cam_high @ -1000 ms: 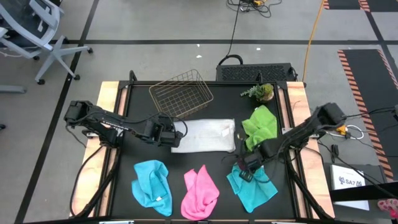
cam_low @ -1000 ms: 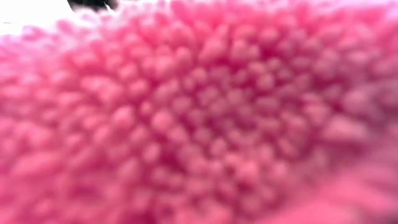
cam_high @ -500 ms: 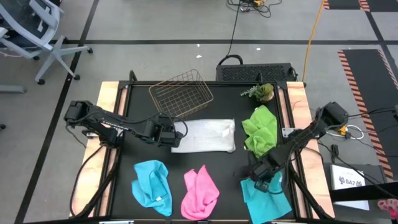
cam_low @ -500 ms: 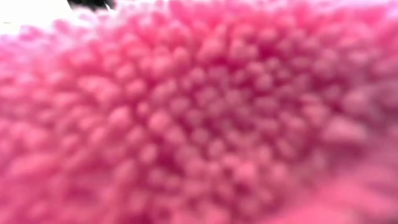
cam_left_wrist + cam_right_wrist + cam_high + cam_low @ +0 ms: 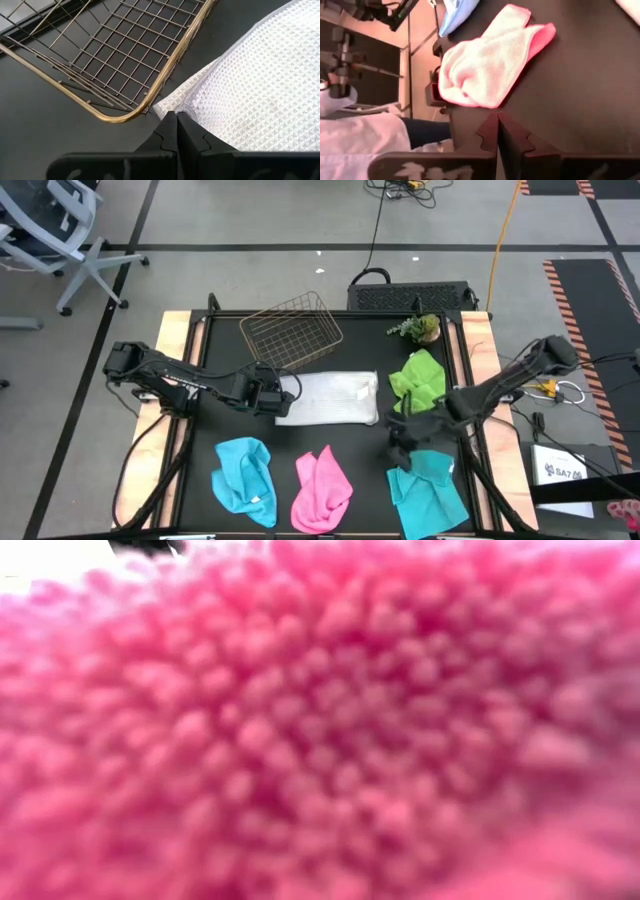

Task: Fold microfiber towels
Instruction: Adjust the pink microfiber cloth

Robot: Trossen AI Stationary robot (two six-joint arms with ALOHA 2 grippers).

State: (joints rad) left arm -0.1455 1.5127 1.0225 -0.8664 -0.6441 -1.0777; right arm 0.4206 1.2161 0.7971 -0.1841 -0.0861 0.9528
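My left jaws [image 5: 176,116] pinch the white-grey towel's [image 5: 330,398] nine-o'clock corner beside the wire basket [image 5: 291,328], anchoring it mid-desk for folding. My right jaws [image 5: 398,442] hover closed and empty above the cyan towel [image 5: 428,492] at five o'clock.

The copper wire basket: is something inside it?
In the high view, the copper wire basket holds no towel; the dark table shows through its mesh. The white-grey towel lies beside it. The left wrist view shows only one corner.
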